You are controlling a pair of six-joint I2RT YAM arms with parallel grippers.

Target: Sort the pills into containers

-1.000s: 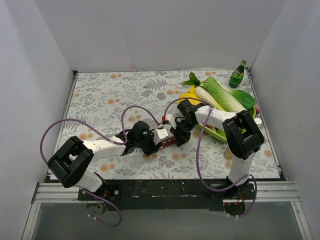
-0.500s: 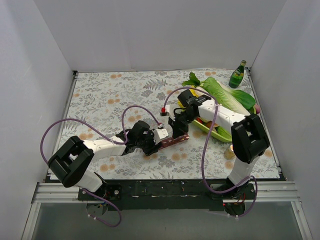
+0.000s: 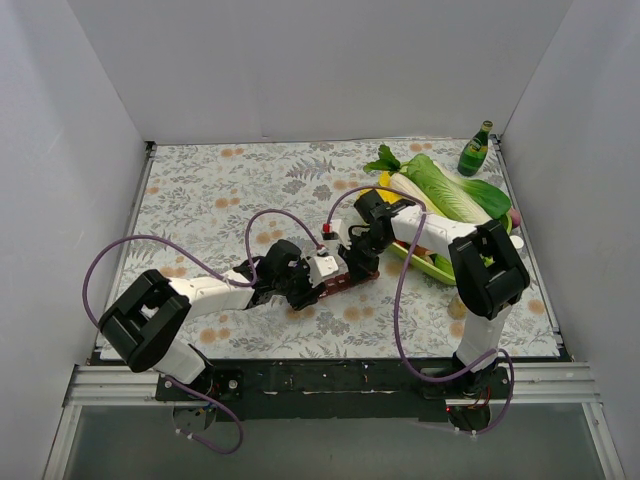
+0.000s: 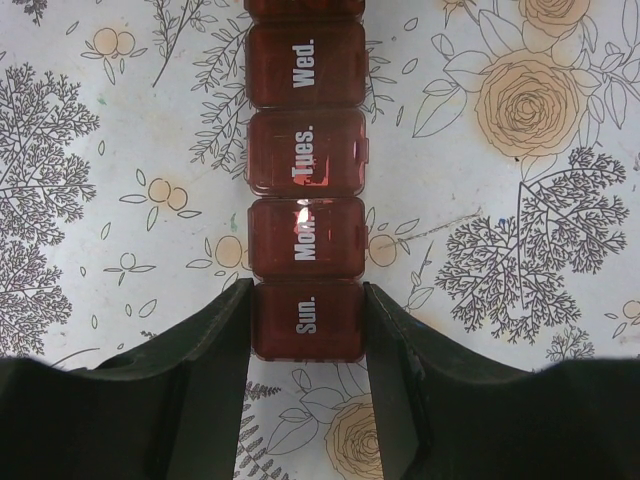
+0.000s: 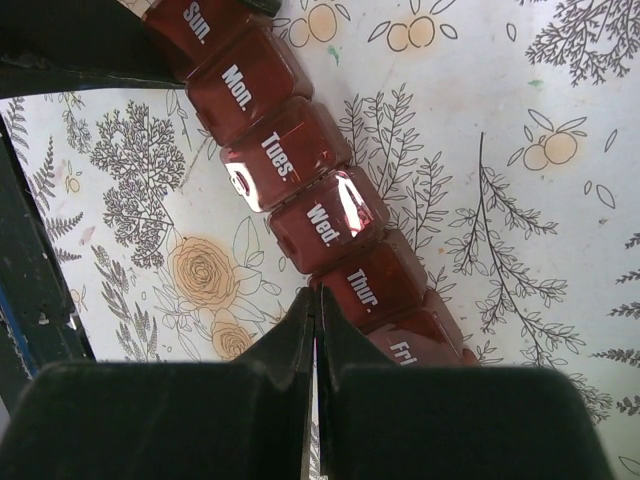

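We see the left gripper [image 4: 306, 318] clamped on the "Sun." end of the containers [image 4: 306, 190], a dark-red strip lying on the flowered bench [image 4: 520, 150] (day names on the lids); the right gripper [image 5: 316, 312], jaws pressed together, points its tips at the "Thur." compartment's edge.

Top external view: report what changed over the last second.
The right end effector, shut, shifted slightly near the container strip, then returned partway, its tips now beside the Thur. compartment. Unchanged: the left end effector stays clamped on the strip's Sun. end; the strip, green bottle and vegetables show no visible shift.
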